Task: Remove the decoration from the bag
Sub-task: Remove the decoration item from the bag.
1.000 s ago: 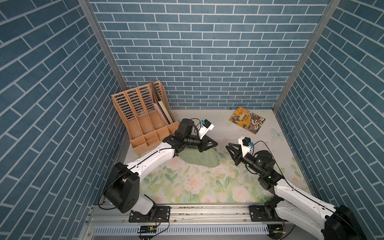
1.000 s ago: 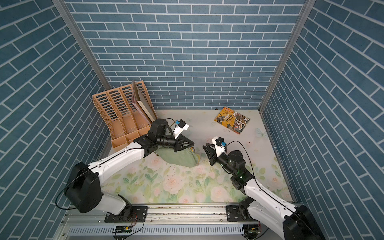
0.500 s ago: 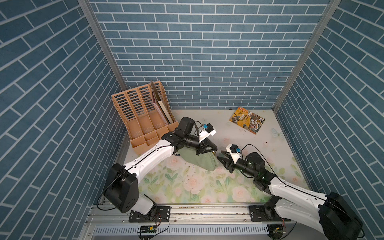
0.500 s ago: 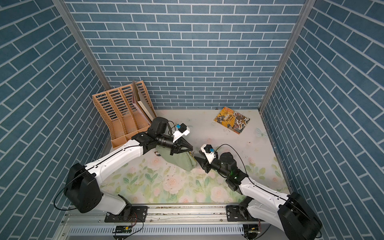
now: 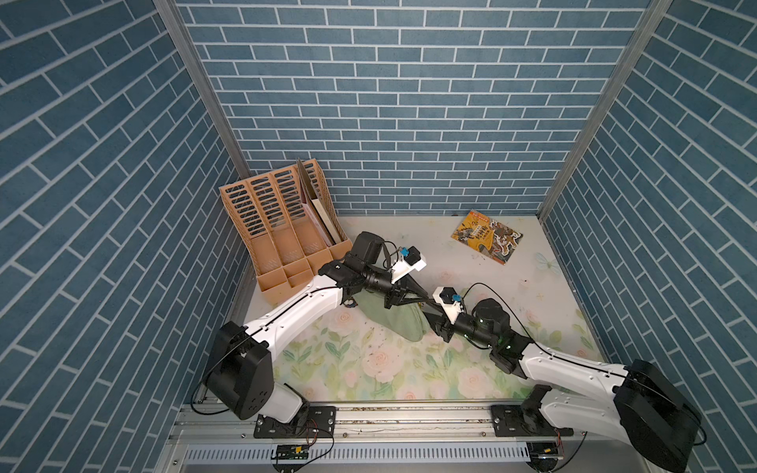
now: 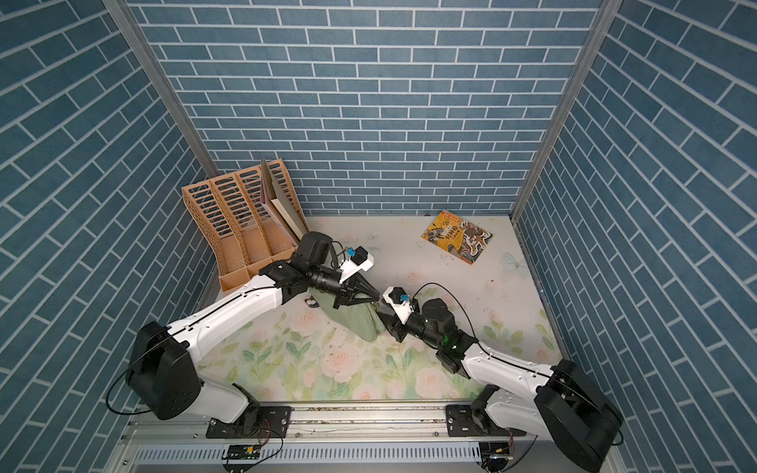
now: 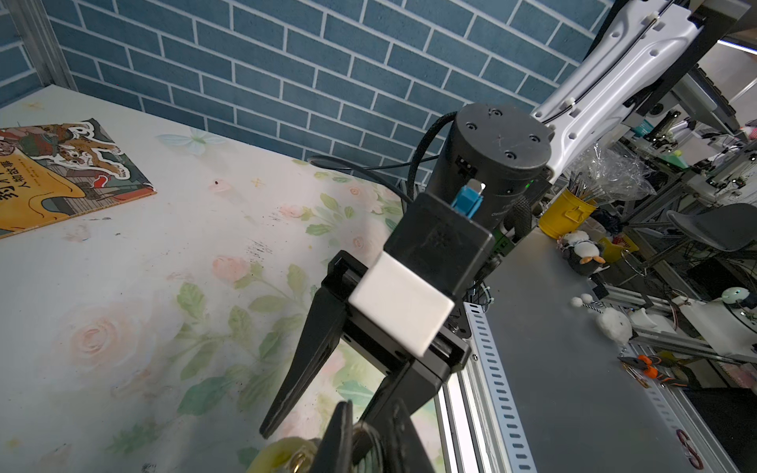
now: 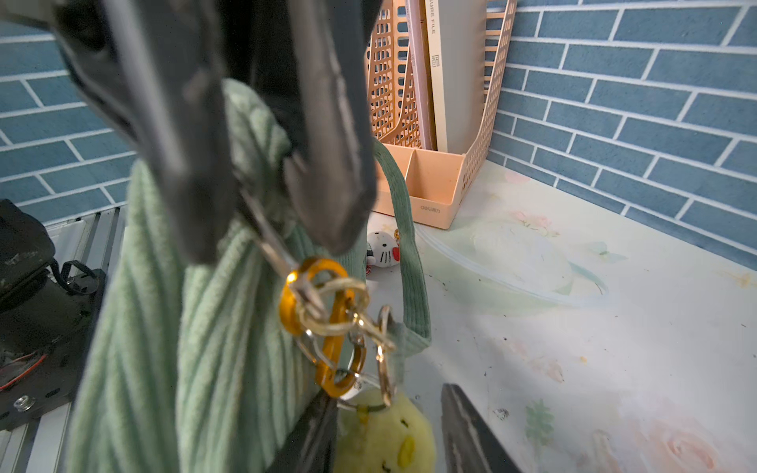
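step in hand: taking hold of the decoration (image 8: 370, 448), judged from the open fingers set either side of it
bag (image 5: 391, 321): the sage-green corduroy bag was held up by its top near mid-table, in front of the peach file rack (image 5: 282, 233); whether its lower end touched the mat (image 5: 368, 381) could not be told
left gripper (image 8: 270, 229): pinched onto a bunched fold of fabric at the bag's top, carrying it
right gripper (image 8: 387, 430): jaws part-way apart; one finger (image 8: 315, 426) seemed to brush the plush, the other stood clear of it
decoration: a yellow plush chick, dangling beside the bag under amber and clear chain links (image 8: 293, 295) and a gold clasp (image 8: 384, 352) by the end of the strap (image 8: 409, 266)
doing it well: close on the chick's soft body, not on the links, as plush should squash and grip firmly; then pull away from the left gripper so the chain goes taut
risk: catching corduroy or strap in the pinch would likely drag the bag out of the left gripper; which link opens could not be told
nearby: a small white cat-faced charm (image 8: 383, 250) lay on the mat behind the strap
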`<state>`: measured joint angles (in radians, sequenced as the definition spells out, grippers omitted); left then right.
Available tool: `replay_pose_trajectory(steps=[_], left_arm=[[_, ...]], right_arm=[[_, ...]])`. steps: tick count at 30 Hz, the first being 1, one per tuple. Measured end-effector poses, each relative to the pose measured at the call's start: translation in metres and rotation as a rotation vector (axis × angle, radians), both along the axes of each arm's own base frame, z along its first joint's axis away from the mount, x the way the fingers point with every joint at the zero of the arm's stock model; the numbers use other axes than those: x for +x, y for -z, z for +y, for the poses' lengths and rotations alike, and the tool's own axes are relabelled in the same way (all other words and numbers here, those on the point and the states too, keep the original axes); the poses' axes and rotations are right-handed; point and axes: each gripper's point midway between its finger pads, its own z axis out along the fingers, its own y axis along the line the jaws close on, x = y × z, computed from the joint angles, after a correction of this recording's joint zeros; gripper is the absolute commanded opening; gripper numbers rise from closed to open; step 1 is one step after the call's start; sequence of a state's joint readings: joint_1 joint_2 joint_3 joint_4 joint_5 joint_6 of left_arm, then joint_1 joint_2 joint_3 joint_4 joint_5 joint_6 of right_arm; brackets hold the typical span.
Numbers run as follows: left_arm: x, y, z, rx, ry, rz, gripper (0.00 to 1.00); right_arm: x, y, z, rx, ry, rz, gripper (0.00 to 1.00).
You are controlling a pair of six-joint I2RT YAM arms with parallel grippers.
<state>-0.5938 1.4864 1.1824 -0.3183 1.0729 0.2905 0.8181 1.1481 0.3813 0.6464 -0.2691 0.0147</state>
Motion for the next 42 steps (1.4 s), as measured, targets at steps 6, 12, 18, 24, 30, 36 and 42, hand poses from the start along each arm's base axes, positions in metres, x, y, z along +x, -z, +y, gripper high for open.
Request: replay_pose_trajectory(steps=[6, 12, 18, 24, 30, 36, 42], left_arm=[[0.004, 0.001, 0.001, 0.008, -0.018, -0.002, 0.00], [0.018, -0.002, 0.011, 0.006, -0.088, -0.007, 0.00], [0.021, -0.010, 0.021, -0.016, -0.137, -0.020, 0.00], [0.020, -0.005, 0.022, -0.024, -0.149, -0.004, 0.03], [0.019, 0.006, 0.022, -0.024, -0.167, 0.037, 0.12], [0.019, 0.013, 0.020, -0.036, -0.180, 0.068, 0.35], [0.021, 0.013, 0.018, -0.036, -0.200, 0.071, 0.46]], right_arm=[[0.000, -0.007, 0.002, 0.024, 0.000, -0.014, 0.07], [0.000, -0.029, -0.005, 0.065, 0.025, -0.059, 0.02], [-0.001, -0.042, -0.014, 0.081, 0.057, -0.086, 0.00], [0.002, -0.035, -0.019, 0.034, 0.087, -0.079, 0.00], [0.005, -0.043, -0.018, 0.027, 0.096, -0.079, 0.00], [0.007, -0.067, -0.014, 0.054, 0.091, -0.100, 0.00], [0.009, -0.087, -0.011, 0.078, 0.087, -0.122, 0.00]])
